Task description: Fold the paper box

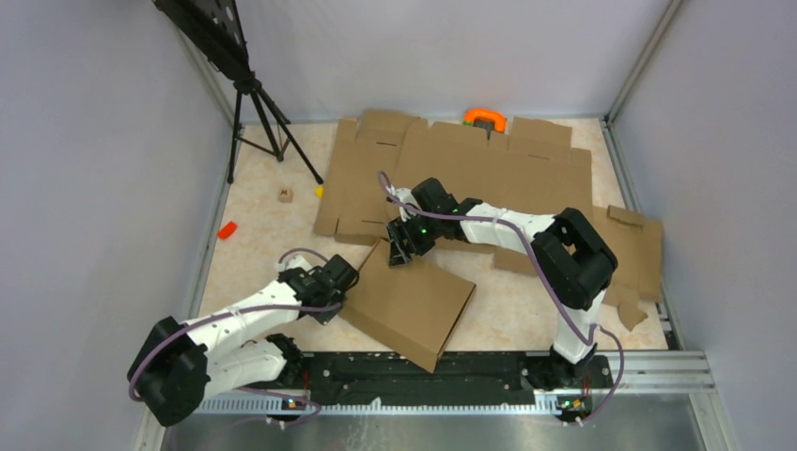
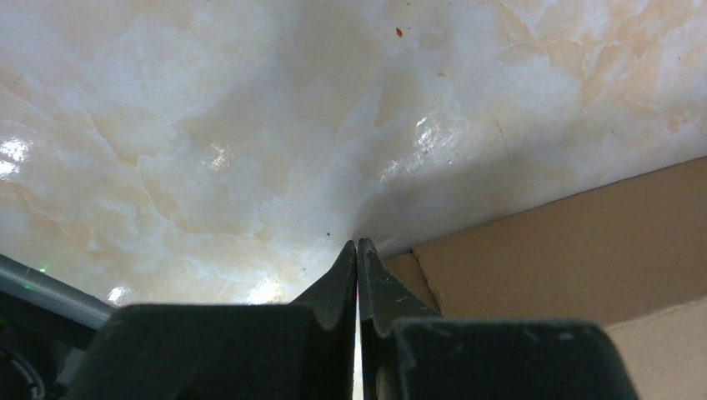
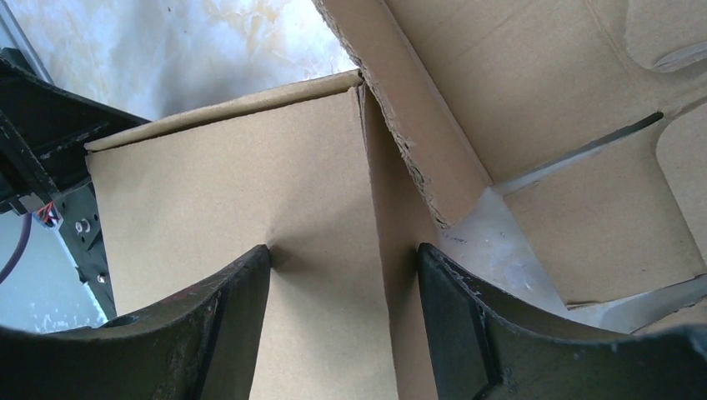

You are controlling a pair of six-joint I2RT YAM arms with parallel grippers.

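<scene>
The paper box [image 1: 414, 305] lies in front of the arms as a brown cardboard piece, its top panel sloping. My left gripper [image 1: 340, 282] is shut at the box's left edge with nothing between its fingers. In the left wrist view the left gripper [image 2: 358, 243] has its closed tips just left of the box [image 2: 567, 250] corner, over the marbled table. My right gripper [image 1: 402, 252] is open at the box's far corner. In the right wrist view the right gripper [image 3: 343, 254] spreads over the box panel [image 3: 250, 183], the left fingertip [image 3: 260, 257] denting it and a narrow side wall [image 3: 383, 217] by the right finger.
Wide flat cardboard blanks [image 1: 470, 174] cover the back of the table, and another [image 1: 632, 249] lies at the right. An orange clamp [image 1: 484, 118] sits at the back edge. A tripod [image 1: 258, 113], a small wooden cube [image 1: 285, 195] and a red piece [image 1: 226, 229] stand at the left.
</scene>
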